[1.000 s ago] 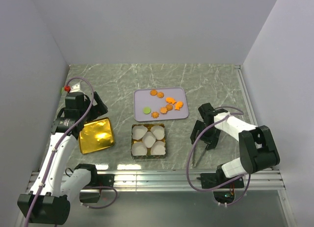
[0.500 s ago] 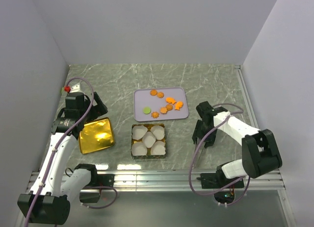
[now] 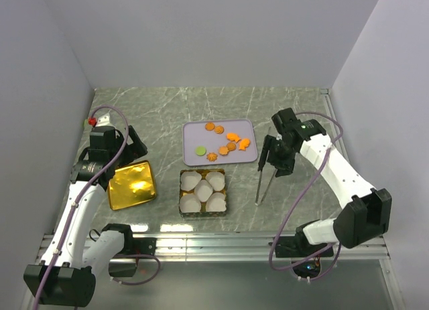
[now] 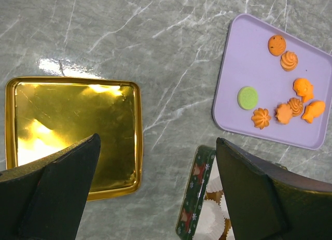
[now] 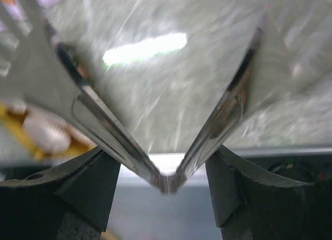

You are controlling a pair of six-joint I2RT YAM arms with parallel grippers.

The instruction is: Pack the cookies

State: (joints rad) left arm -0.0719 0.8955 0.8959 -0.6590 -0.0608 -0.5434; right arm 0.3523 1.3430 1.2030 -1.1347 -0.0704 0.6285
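Several orange cookies [image 3: 228, 142] and one green cookie [image 3: 200, 150] lie on a lilac tray [image 3: 193, 129]. They also show in the left wrist view [image 4: 293, 102], with the green one [image 4: 248, 97] on the tray's [image 4: 236, 53] left side. My right gripper [image 3: 276, 155] is holding metal tongs [image 3: 263, 183], right of the tray and raised above the table. In the right wrist view the fingers [image 5: 85, 185] press the tongs [image 5: 101, 118] near their joined end, and the arms spread open. My left gripper [image 4: 158, 144] is open and empty above the table, over the gold lid.
A green Christmas tin [image 3: 181, 189] [image 4: 194, 198] holding several white paper cups sits in front of the tray. Its gold lid [image 3: 132, 184] [image 4: 72, 123] lies to the left. White walls enclose the table on three sides.
My right gripper has lifted the tongs off the table and carried them away from the near edge, up beside the tray's right side. The left arm has not moved.
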